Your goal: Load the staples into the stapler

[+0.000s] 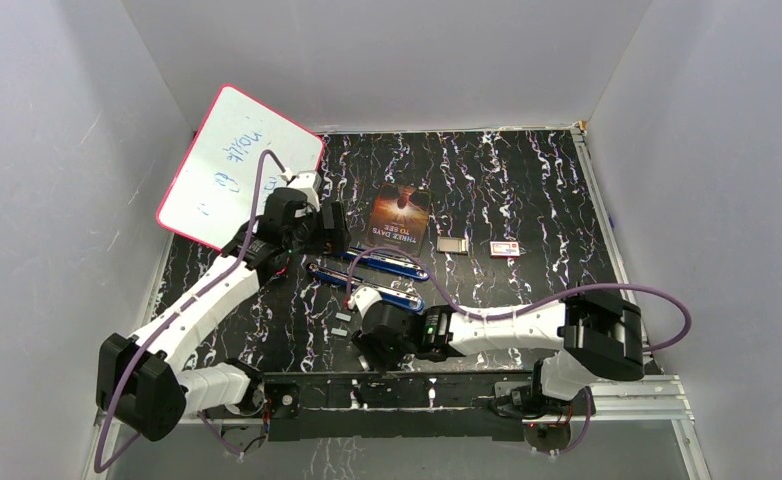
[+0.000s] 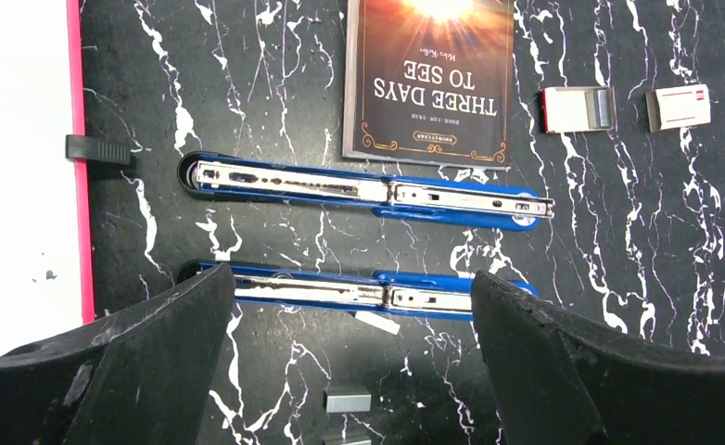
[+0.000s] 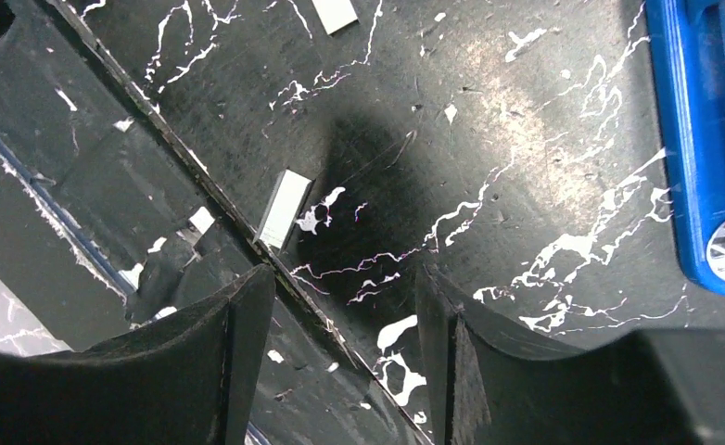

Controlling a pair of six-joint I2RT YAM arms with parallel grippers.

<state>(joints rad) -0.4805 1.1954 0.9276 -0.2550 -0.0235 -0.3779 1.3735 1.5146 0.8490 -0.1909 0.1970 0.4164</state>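
Two blue staplers lie opened flat on the black marbled table, one farther [image 2: 368,190] and one nearer [image 2: 340,291]. My left gripper [image 2: 351,297] hovers by the farther stapler's left end, open and empty. Short grey strips of staples [image 2: 348,400] lie on the table in front of the staplers, and a small pale strip [image 2: 377,322] rests against the nearer stapler. My right gripper [image 3: 345,306] is open and empty, low over the table's near edge. One strip of staples [image 3: 283,209] lies just ahead of its left finger, another strip [image 3: 334,14] farther off. From above, the staples [image 1: 342,318] lie left of the right gripper [image 1: 369,340].
A dark book [image 2: 428,79] lies beyond the staplers. To its right are a small open box [image 2: 577,108] and a red-and-white box [image 2: 679,107]. A pink-edged whiteboard [image 1: 237,165] leans at the back left. The table's near edge [image 3: 210,190] runs diagonally under the right gripper.
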